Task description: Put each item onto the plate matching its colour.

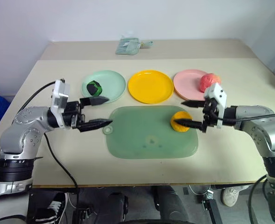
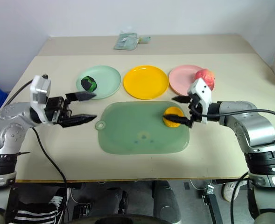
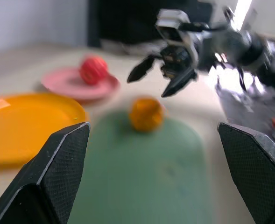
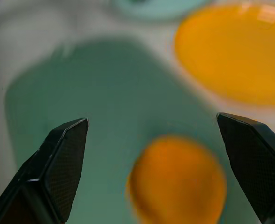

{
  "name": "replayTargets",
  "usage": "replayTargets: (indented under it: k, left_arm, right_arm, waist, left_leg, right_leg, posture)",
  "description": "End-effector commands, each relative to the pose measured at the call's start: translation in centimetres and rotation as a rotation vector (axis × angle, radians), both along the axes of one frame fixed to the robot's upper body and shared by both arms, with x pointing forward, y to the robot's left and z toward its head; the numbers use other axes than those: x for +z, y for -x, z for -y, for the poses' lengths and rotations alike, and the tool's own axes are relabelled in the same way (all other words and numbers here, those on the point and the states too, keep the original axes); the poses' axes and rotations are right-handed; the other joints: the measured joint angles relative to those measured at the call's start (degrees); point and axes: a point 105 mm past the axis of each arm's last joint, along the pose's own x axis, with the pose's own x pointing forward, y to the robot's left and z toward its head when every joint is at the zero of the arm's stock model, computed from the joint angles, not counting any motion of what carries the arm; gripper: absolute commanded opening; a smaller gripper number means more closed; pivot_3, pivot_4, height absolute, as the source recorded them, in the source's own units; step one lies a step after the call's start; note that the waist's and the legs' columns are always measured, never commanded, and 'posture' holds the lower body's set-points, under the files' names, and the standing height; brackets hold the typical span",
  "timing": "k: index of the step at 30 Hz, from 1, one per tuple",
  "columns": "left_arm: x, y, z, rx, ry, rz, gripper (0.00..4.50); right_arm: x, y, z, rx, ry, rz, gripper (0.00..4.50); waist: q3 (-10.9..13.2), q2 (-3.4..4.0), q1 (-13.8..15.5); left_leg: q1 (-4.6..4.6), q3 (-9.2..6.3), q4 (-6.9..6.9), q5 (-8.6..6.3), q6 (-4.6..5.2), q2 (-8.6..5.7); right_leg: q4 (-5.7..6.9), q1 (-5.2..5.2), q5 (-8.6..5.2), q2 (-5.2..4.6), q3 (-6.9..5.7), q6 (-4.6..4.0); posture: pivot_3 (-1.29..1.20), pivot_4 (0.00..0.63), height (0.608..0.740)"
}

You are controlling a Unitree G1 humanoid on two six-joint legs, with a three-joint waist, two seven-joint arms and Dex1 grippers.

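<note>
Right gripper (image 1: 192, 113) jaws wide apart, empty, hovering just beside the orange fruit (image 1: 179, 121), which sits on the green mat (image 1: 146, 137), not yet on the yellow plate (image 1: 151, 86). Green ball (image 1: 94, 87) is on the mint plate (image 1: 114, 81), pink apple (image 1: 209, 81) on the pink plate (image 1: 187, 81). Left gripper (image 1: 95, 112) open, empty. Centre the fruit between the fingers, drop low, close below its widest part; it's lumpy, so it may roll.
</note>
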Motion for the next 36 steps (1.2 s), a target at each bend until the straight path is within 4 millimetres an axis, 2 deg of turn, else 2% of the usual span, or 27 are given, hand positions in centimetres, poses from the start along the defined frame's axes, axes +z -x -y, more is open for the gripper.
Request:
replayTargets:
  k: [1, 8, 10, 13, 14, 15, 19, 21, 23, 25, 27, 29, 33, 35, 36]
  left_arm:
    - [0.4, 0.3, 0.2, -0.029, -0.036, 0.037, 4.50]
    - [0.4, 0.1, 0.4, -0.025, -0.027, 0.045, 4.50]
    - [0.4, 0.1, 0.3, -0.020, -0.026, 0.049, 4.50]
    - [0.6, -0.1, 0.3, -0.002, -0.016, 0.061, 4.50]
    - [0.7, -0.2, 0.2, 0.008, -0.008, 0.062, 4.50]
    - [0.9, -0.3, 0.1, 0.018, -0.001, 0.065, 4.50]
    - [2.0, -1.8, -0.1, 0.115, 0.068, 0.096, 4.50]
    - [2.2, -3.0, -0.3, 0.197, 0.080, 0.090, 4.50]
    - [1.7, -3.8, -0.5, 0.245, 0.065, 0.052, 4.50]
    - [1.3, -4.7, -0.8, 0.319, 0.047, 0.088, 4.50]
    - [1.3, -5.2, -1.1, 0.365, 0.053, 0.108, 4.50]
    - [1.4, -5.5, -1.1, 0.389, 0.039, 0.133, 4.50]
    - [1.7, -5.0, -0.8, 0.373, 0.052, 0.144, 4.50]
    - [1.9, -4.7, -0.6, 0.372, 0.058, 0.154, 4.50]
    - [1.8, -4.6, -0.5, 0.370, 0.062, 0.155, 4.50]
  right_arm:
    - [0.2, -0.4, 0.3, -0.015, 0.064, 0.059, 4.47]
    - [-2.6, -1.4, 1.6, -0.096, 0.145, 0.046, 4.47]
    - [-3.2, -1.1, 1.2, -0.090, 0.109, -0.021, 4.47]
    - [-2.9, -0.7, 0.6, -0.058, 0.092, -0.020, 3.61]
    - [-1.7, -1.1, 0.2, -0.066, 0.042, 0.020, 3.25]
    - [-0.5, -1.5, -0.3, -0.072, -0.019, 0.043, 3.08]
    - [6.5, -3.8, -1.9, -0.118, -0.337, 0.178, 3.08]
    - [7.9, -5.7, -2.4, -0.183, -0.354, 0.273, 3.08]
    - [7.3, -7.8, -2.6, -0.262, -0.312, 0.302, 3.08]
    - [6.1, -10.0, -2.8, -0.341, -0.235, 0.343, 3.08]
    - [5.4, -11.6, -4.1, -0.364, -0.253, 0.345, 3.08]
    - [5.0, -12.7, -4.9, -0.381, -0.275, 0.350, 3.08]
    - [4.3, -14.2, -4.7, -0.447, -0.338, 0.317, 3.08]
    - [4.7, -14.3, -4.4, -0.442, -0.363, 0.337, 4.11]
    - [5.1, -14.1, -4.4, -0.426, -0.395, 0.330, 4.40]
  waist:
    - [0.00, 0.00, 0.28]
    - [0.00, 0.00, 0.78]
    - [0.00, 0.00, 0.79]
    - [0.00, 0.00, 0.81]
    - [0.00, 0.00, 0.80]
    - [0.00, -0.01, 0.71]
    - [0.05, 0.07, 0.30]
    - [0.05, 0.07, 0.54]
    - [0.01, 0.01, 0.78]
    - [-0.05, -0.09, 0.80]
    - [-0.05, -0.08, 0.52]
    - [-0.04, -0.07, 0.33]
    - [0.00, -0.01, 0.17]
    - [0.00, -0.01, 0.16]
    - [0.00, -0.01, 0.13]
  left_leg:
    - [0.03, -0.02, 0.00, 0.00, -0.01, 0.04]
    - [-0.01, -0.10, -0.03, 0.06, -0.12, 0.12]
    - [-0.02, -0.09, -0.03, 0.08, -0.14, 0.09]
    - [-0.02, -0.12, -0.03, 0.07, -0.13, 0.10]
    - [-0.02, -0.13, -0.03, 0.07, -0.13, 0.10]
    - [-0.02, -0.12, -0.03, 0.06, -0.12, 0.10]
    - [0.00, -0.11, -0.03, 0.08, -0.15, 0.12]
    - [-0.04, -0.15, -0.04, 0.12, -0.23, 0.12]
    - [-0.04, -0.23, -0.08, 0.32, -0.59, 0.15]
    - [-0.05, -0.27, -0.14, 0.33, -0.60, 0.14]
    - [-0.07, -0.22, -0.13, 0.32, -0.58, 0.07]
    - [-0.12, -0.15, -0.12, 0.31, -0.56, 0.03]
    - [-0.45, -0.17, -0.17, 0.33, -0.59, 0.04]
    - [-0.55, -0.22, -0.17, 0.33, -0.60, 0.04]
    - [-0.56, -0.22, -0.16, 0.33, -0.59, 0.04]
  right_leg:
    - [0.02, 0.01, 0.00, 0.04, -0.01, 0.00]
    - [0.04, -0.02, 0.00, 0.10, -0.10, 0.00]
    - [0.03, -0.02, 0.00, 0.07, -0.10, 0.00]
    - [0.02, -0.02, 0.00, 0.08, -0.10, -0.01]
    - [0.02, -0.02, 0.00, 0.08, -0.10, 0.00]
    - [0.02, -0.01, 0.00, 0.08, -0.10, 0.00]
    - [0.08, -0.06, 0.01, 0.10, -0.08, 0.00]
    - [0.13, -0.12, 0.02, 0.10, -0.09, -0.01]
    - [0.11, -0.12, 0.01, 0.13, -0.15, -0.01]
    - [0.06, -0.09, 0.01, 0.14, -0.21, -0.02]
    - [0.08, -0.08, 0.01, 0.07, -0.18, -0.03]
    - [0.12, -0.14, 0.02, 0.02, -0.12, -0.04]
    - [0.20, -0.55, 0.02, 0.03, -0.11, -0.04]
    - [0.14, -0.59, 0.02, 0.04, -0.14, -0.04]
    - [0.12, -0.58, 0.02, 0.03, -0.15, -0.04]
  posture:
    - [0.00, 0.150, 0.740]
    - [0.00, 0.150, 0.740]
    - [0.00, 0.150, 0.740]
    - [0.00, 0.150, 0.740]
    - [0.00, 0.150, 0.740]
    - [0.00, 0.150, 0.740]
    - [0.00, 0.150, 0.740]
    - [0.00, 0.150, 0.740]
    - [0.00, 0.150, 0.740]
    - [0.00, 0.150, 0.740]
    - [0.00, 0.150, 0.740]
    - [0.00, 0.150, 0.740]
    - [0.00, 0.150, 0.740]
    - [0.00, 0.150, 0.740]
    - [0.00, 0.150, 0.740]
